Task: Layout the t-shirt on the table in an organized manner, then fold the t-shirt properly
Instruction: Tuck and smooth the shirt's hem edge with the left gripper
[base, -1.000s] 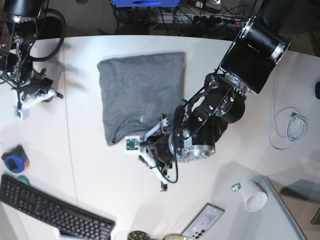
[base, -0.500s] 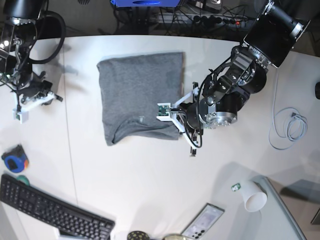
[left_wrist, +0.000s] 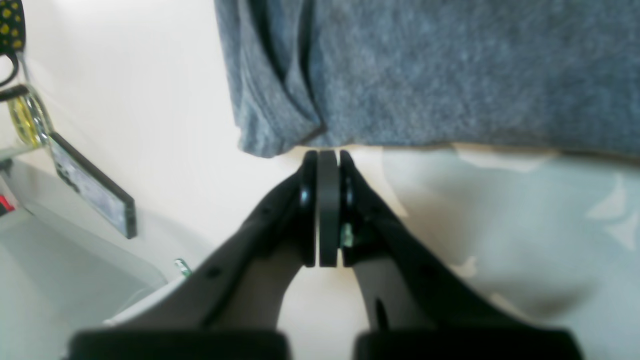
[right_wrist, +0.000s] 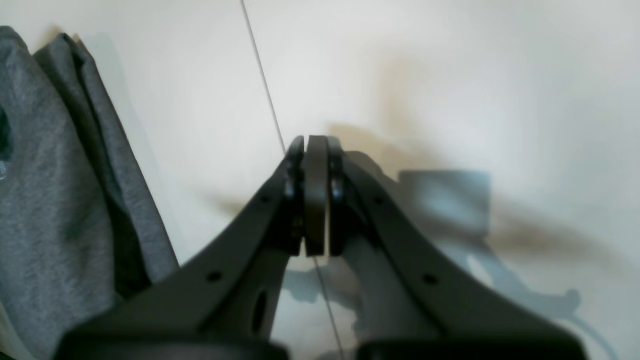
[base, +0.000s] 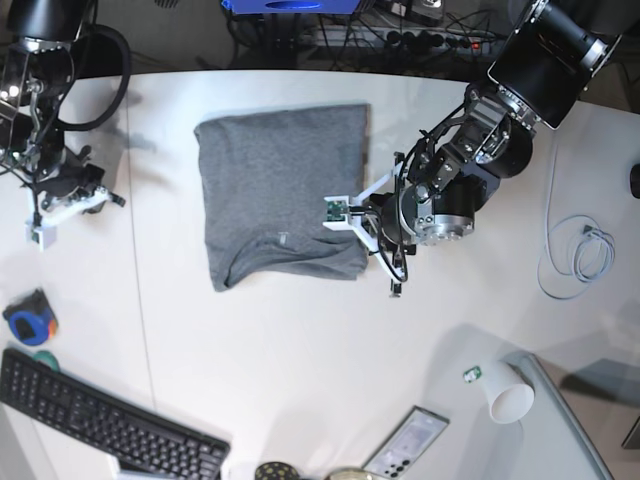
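The grey t-shirt (base: 280, 190) lies folded into a rough rectangle on the white table (base: 300, 350), upper middle of the base view. My left gripper (base: 372, 248) hangs just off the shirt's right edge near its lower right corner. In the left wrist view this left gripper (left_wrist: 328, 155) is shut with nothing in it, tips just short of the t-shirt (left_wrist: 450, 75) hem. My right gripper (base: 105, 195) is far left, apart from the shirt. Seen from the right wrist, the right gripper (right_wrist: 315, 142) is shut and empty over the table's seam, t-shirt (right_wrist: 50, 200) at left.
A black keyboard (base: 100, 425), a phone (base: 408, 440) and a paper cup (base: 510, 400) lie along the near edge. A blue object (base: 30, 320) sits at the left, a coiled cable (base: 585, 250) at the right. The phone (left_wrist: 92, 185) also shows left of the left gripper.
The left arm has swung from the shirt's lower edge up and right to its right edge, uncovering the lower right corner. The right arm has hardly moved. Both grippers stayed shut.
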